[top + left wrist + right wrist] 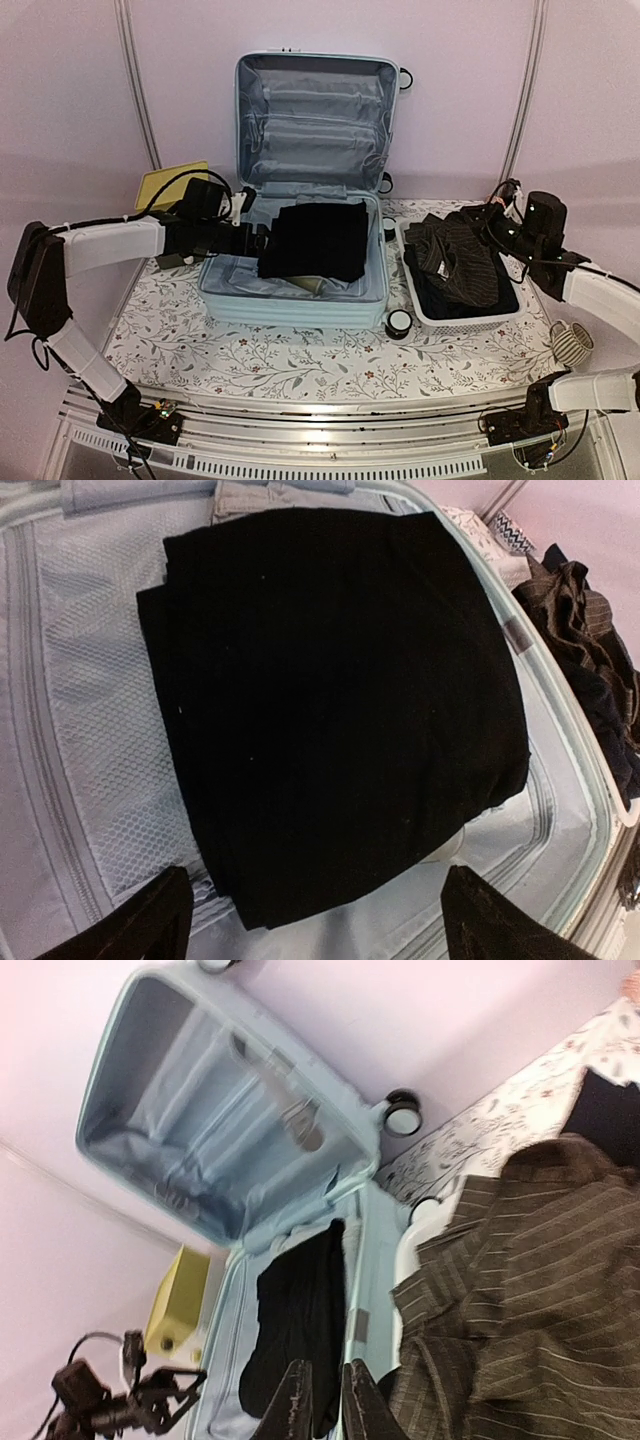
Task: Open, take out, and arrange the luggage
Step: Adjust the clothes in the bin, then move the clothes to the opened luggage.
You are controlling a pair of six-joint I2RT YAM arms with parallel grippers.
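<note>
- The suitcase (290, 305) lies open on the counter (250, 350).
- At its left rim, the left end effector (315, 880) gapes wide and empty; pinching one layer would unfold the black garment (315, 240) inside.
- Right of the suitcase, the right end effector (325, 1380), nearly closed and empty, may snag the striped shirt (460, 260) in the basket (470, 322).

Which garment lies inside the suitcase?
The folded black garment, in the open luggage; the brown striped garment is heaped in the white basket beside it.

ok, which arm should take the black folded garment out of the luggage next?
Left. Its end effector hovers open at the left side of the luggage, right by the black garment. The right end effector is off over the basket of striped clothes, fingers nearly closed.
</note>
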